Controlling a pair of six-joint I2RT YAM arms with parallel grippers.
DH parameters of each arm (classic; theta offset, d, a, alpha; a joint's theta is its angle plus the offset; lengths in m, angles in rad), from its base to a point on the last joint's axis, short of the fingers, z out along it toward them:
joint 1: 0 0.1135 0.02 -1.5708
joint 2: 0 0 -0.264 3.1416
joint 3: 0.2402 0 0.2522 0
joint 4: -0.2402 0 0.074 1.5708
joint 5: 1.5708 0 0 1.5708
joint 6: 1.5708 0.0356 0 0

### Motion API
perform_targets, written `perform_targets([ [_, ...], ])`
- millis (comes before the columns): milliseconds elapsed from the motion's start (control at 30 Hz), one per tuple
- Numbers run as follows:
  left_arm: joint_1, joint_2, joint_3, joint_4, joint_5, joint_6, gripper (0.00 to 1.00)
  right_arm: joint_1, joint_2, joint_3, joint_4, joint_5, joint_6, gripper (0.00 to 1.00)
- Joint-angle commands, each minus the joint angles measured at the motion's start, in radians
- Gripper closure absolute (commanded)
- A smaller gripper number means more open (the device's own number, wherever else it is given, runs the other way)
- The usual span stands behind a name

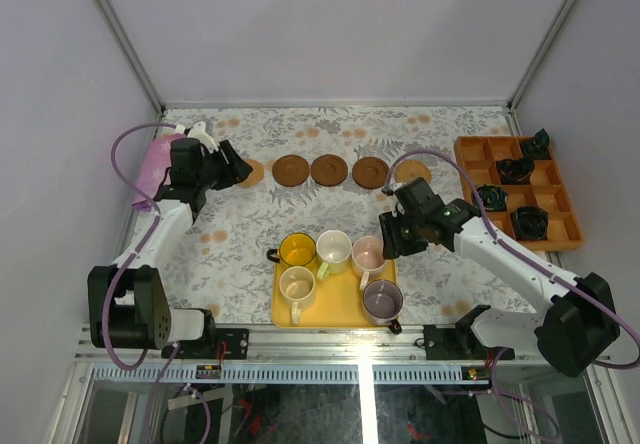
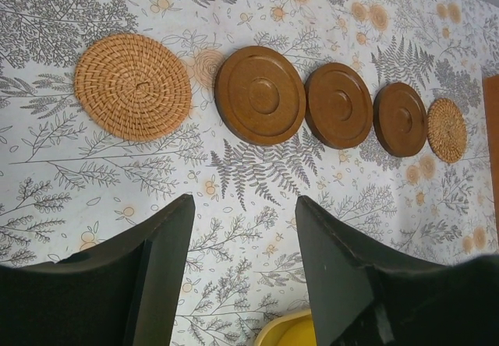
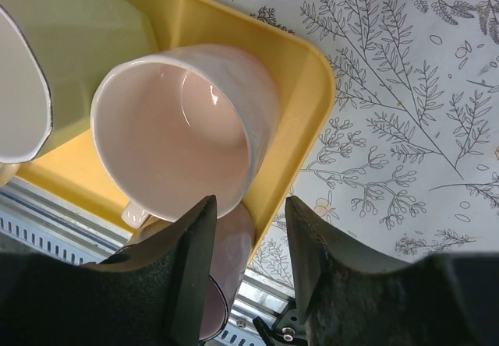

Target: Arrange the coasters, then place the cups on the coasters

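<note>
Coasters' line: five coasters (image 1: 329, 169) lie flat in one row, its long axis running left to right across the far part of the table (image 1: 230, 254)
Order in the row: left tan coaster (image 2: 132, 87) at one end, three brown coasters (image 2: 260, 95) in the middle, right tan coaster (image 2: 447, 130) at the other end
Spacing: the brown ones sit almost edge to edge, and only the left tan one lies a little apart from its brown neighbour
My left gripper (image 2: 245, 206): jaws spread with only patterned cloth between them
Coasters to my left gripper: the row lies just beyond my fingertips, with the first brown one ahead of the gap
Cups (image 1: 333, 249): all five stand upright, mouths up, on the yellow tray (image 1: 340, 316) near the table's near edge
Pink cup (image 3: 179, 128): at the right of the tray's far row, handle pointing to the near edge
My right gripper (image 3: 251, 206): the jaws are closing near the pink cup's wall beside the tray's rim, but are not yet on it
Grey-purple cup (image 1: 382, 300): just nearer than the pink one, and nearer than my right gripper
</note>
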Motion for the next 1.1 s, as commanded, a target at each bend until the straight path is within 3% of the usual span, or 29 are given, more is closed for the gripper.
perform_targets([
  [0, -0.007, -0.022, -0.008, 0.019, -0.018, 0.017, 0.45, 0.012, 0.023, 0.04, -0.005, -0.042, -0.018, 0.53],
  [167, -0.008, -0.015, -0.005, 0.02, -0.018, 0.023, 0.44, 0.013, 0.055, 0.05, 0.015, -0.04, -0.034, 0.55],
  [333, -0.007, -0.008, -0.006, 0.02, -0.016, 0.022, 0.44, 0.013, 0.115, 0.073, 0.036, -0.039, -0.054, 0.68],
  [600, -0.007, -0.016, -0.011, 0.016, -0.021, 0.02, 0.44, 0.013, 0.202, 0.114, 0.08, -0.025, -0.102, 0.73],
  [733, -0.009, -0.015, -0.009, 0.011, -0.021, 0.02, 0.44, 0.013, 0.248, 0.152, 0.106, 0.006, -0.13, 0.86],
  [967, -0.007, -0.016, 0.0, 0.003, -0.029, 0.027, 0.44, 0.013, 0.31, 0.222, 0.175, 0.074, -0.171, 0.88],
  [1067, -0.008, -0.011, 0.003, -0.002, -0.028, 0.028, 0.44, 0.014, 0.339, 0.26, 0.173, 0.096, -0.171, 0.96],
])
